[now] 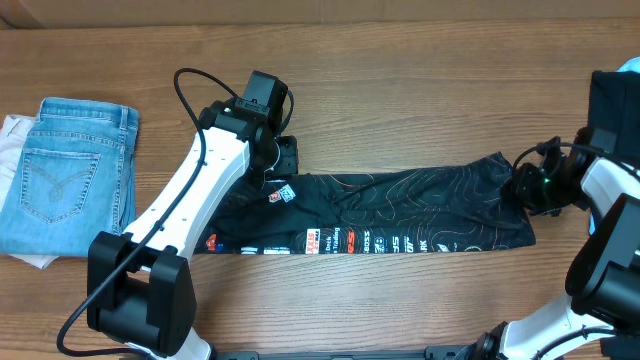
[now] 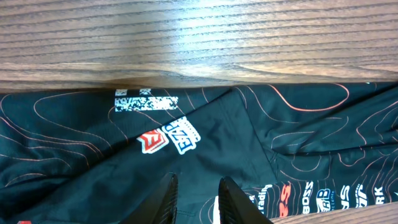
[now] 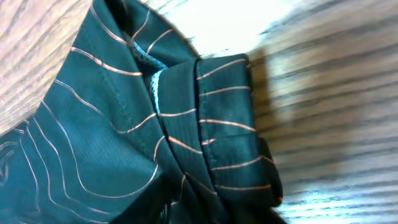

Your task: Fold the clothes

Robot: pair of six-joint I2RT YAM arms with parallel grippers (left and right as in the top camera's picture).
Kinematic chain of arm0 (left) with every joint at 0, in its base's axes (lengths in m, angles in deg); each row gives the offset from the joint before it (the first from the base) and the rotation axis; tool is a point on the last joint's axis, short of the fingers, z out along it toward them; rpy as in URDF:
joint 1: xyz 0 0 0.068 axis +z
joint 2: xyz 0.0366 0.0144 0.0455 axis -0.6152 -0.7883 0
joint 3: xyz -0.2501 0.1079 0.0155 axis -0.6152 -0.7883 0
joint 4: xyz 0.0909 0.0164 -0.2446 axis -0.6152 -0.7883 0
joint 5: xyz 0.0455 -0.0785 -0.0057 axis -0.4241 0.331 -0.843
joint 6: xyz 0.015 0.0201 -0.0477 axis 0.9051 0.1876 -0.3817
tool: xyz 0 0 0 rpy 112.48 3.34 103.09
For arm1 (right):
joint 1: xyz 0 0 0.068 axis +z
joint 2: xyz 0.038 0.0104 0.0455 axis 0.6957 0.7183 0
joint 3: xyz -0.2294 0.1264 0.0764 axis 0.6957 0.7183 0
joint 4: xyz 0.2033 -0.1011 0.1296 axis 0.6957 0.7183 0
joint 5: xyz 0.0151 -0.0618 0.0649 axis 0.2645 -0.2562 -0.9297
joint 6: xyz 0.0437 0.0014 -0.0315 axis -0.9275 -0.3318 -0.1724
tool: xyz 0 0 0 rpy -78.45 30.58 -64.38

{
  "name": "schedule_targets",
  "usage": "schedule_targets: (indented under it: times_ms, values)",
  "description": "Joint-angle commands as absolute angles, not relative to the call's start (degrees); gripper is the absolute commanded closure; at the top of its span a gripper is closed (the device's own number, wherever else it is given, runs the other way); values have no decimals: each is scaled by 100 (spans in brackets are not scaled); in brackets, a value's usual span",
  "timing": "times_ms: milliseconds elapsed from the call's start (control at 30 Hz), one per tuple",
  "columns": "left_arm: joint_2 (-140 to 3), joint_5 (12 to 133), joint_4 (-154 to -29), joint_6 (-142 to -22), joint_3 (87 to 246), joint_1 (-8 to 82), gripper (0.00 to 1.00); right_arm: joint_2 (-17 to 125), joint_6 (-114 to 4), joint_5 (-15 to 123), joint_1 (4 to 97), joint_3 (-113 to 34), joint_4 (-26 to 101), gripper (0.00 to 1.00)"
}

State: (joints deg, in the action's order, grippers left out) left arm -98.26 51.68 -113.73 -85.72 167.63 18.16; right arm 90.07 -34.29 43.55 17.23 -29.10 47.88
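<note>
Here's the black thin-fabric sports jersey (image 1: 400, 210), laid out as one long, flat band on the brown wooden table (image 1: 400, 100), to the right of the folded light-blue denim jeans (image 1: 70, 175) as the overhead view has it. Fine orange-tan contour lines wander all over the cloth. A small red-and-white logo (image 2: 168, 138) sits towards the end nearer the jeans, and a row of white lettering (image 1: 370, 243) runs along the band's near edge. The left gripper (image 2: 198, 202) is raised over that jeans-side end. Its two fingertips (image 2: 165, 199) stand only a narrow gap apart with black fabric showing between them, and they aren't holding it. At the end farthest from the jeans, the right gripper (image 1: 520, 188) sits right at the jersey's edge. The right wrist view is full of bunched, folded hem, stitching and all, with just the fingertips a dark blur at the bottom edge, so open or closed, I can't say. A plain white cloth (image 1: 10, 140) peeks out from under the jeans.
</note>
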Motion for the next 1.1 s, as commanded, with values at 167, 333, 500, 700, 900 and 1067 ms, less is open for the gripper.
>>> schedule_targets:
  times_ms: [167, 333, 500, 700, 900, 1067]
  values:
    - [-9822, 5168, -11386, -8441, 16796, 1824, 74, 9007, -3685, 4246, 1745, -2855, 4676, 96]
    - [-9817, 5162, -11474, -8351, 16798, 1888, 75, 8992, -3687, 4288, 1739, -3098, 5087, 96]
    - [-9809, 5234, -11734, -8358, 16798, 2345, 77, 8931, -3733, 4355, 1778, -3760, 5918, 96]
    - [-9809, 5527, -11861, -8353, 16798, 2974, 76, 8603, -3752, 4360, 2047, -4326, 6552, 96]
    - [-9809, 5540, -11863, -8312, 16798, 3173, 76, 8170, -3776, 4701, 2622, -4348, 6799, 96]
    - [-9809, 5540, -11883, -8312, 16798, 3169, 76, 7982, -3921, 4703, 3468, -4348, 6976, 96]
